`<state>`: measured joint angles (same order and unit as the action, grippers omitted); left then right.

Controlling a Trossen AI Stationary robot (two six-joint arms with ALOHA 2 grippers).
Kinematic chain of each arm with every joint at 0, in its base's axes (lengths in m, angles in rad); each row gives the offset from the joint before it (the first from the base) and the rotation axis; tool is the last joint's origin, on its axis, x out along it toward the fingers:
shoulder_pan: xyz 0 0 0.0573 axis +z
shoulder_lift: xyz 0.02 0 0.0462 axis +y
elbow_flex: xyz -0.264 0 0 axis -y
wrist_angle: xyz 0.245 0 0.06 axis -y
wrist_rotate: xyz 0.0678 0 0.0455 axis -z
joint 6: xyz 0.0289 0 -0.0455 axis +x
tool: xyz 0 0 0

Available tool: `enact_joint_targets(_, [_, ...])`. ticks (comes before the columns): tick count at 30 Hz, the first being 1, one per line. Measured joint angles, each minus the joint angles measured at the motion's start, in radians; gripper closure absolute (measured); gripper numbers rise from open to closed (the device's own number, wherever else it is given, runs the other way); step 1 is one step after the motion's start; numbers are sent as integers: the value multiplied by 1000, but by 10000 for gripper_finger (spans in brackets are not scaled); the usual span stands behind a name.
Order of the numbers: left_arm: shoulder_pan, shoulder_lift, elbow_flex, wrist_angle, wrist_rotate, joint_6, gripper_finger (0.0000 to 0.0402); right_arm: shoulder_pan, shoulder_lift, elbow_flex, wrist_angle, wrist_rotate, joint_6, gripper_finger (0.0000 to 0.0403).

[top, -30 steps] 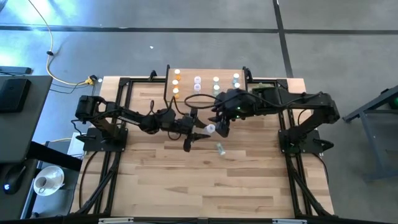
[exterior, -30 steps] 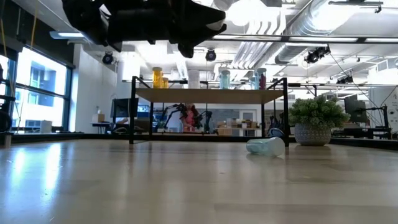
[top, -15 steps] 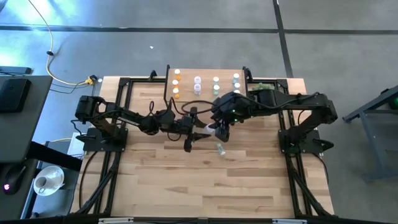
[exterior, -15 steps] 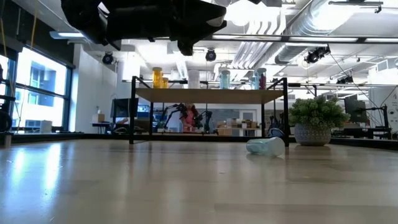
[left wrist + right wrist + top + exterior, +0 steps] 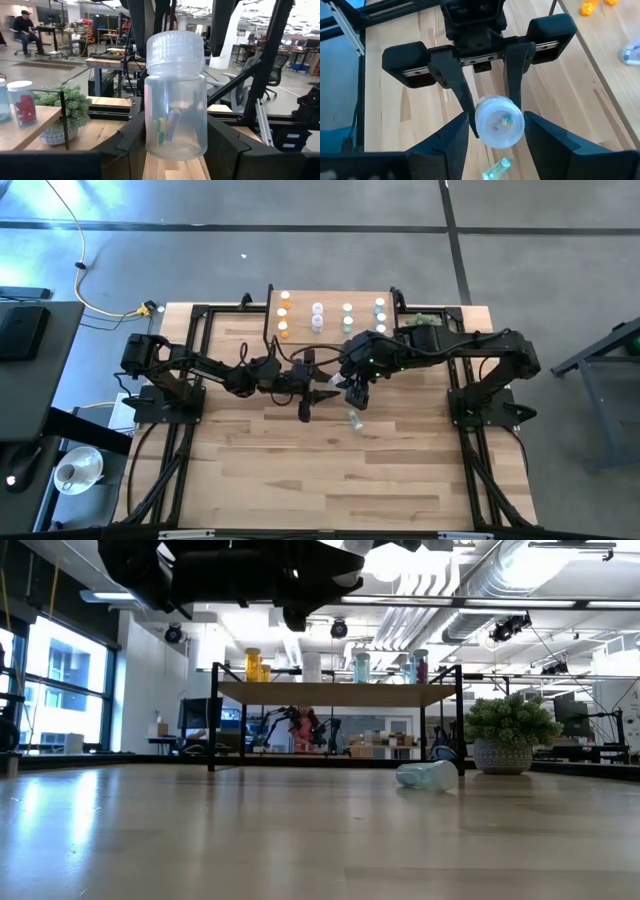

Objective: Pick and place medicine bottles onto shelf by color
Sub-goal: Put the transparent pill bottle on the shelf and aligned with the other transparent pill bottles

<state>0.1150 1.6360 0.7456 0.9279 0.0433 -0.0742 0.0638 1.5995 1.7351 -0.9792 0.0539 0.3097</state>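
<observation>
A pale translucent medicine bottle [image 5: 175,95] with a white cap [image 5: 499,122] stands upright in the air over the table's middle, my left gripper [image 5: 175,145] shut on it. My right gripper [image 5: 497,135] hangs above it, slanting down and open, one finger on each side of the cap with a small gap showing. In the high view the two grippers meet at the left gripper [image 5: 330,390] and right gripper [image 5: 352,392]. A bluish bottle [image 5: 353,418] lies on its side on the table just below them. The shelf [image 5: 300,330] at the far edge carries rows of orange, pink, green and blue bottles. My left gripper pinches the bottle's lower body [image 5: 150,142] between its two fingers [image 5: 125,142], one on each side. The fingers come in level from the table's left. The bottle stands upright with its cap up, lifted clear of the table.
A spiky green plant ball in a pot [image 5: 505,730] sits on the table at the shelf's right end. The shelf's thin black legs [image 5: 212,720] stand on the far part of the table. Black frame rails [image 5: 190,380] border the table's left and right sides.
My right gripper has come down a little and toward the left gripper, tipping steeper, so that it now covers the bottle's white cap in the high view. The bottle and my left gripper have stayed where they were.
</observation>
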Motion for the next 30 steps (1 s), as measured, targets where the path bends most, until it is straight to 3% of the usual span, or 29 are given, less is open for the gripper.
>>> enact_joint_targets(7, [0,0,0,5,-7,-1,257,2,21,0,-12,20,-4,228])
enact_joint_targets(16, [0,0,0,-3,-7,1,257,2,35,0,-8,21,-16,281])
enact_joint_targets(22, [1,0,0,-8,-9,-10,255,3,36,0,-8,20,-12,278])
enact_joint_targets(30, [3,0,0,-20,-24,-31,204,3,36,0,-16,25,-13,277])
